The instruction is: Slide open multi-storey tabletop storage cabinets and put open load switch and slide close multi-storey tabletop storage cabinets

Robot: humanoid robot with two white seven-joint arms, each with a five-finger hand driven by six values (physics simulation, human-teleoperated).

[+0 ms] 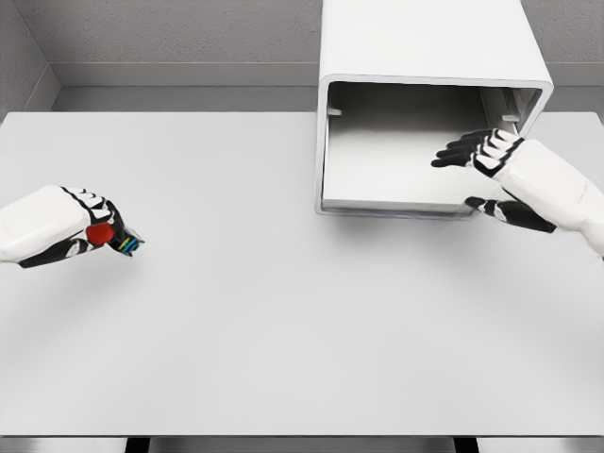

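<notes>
A white storage cabinet (pixel 429 47) stands at the back right of the table, its front open and its inside bare. My right hand (pixel 477 170) reaches into the lower right of that opening, fingers spread, thumb below the front lip, holding nothing. At the far left my left hand (pixel 99 226) is curled around the load switch (pixel 115 236), a small dark part with a red knob and coloured terminals poking out toward the right. That hand hovers low over the table, far from the cabinet.
The white table (pixel 283 330) spans the whole view, with its front edge near the bottom. Behind it is a grey wall. Small rail brackets (pixel 334 111) show on the cabinet's inner side walls.
</notes>
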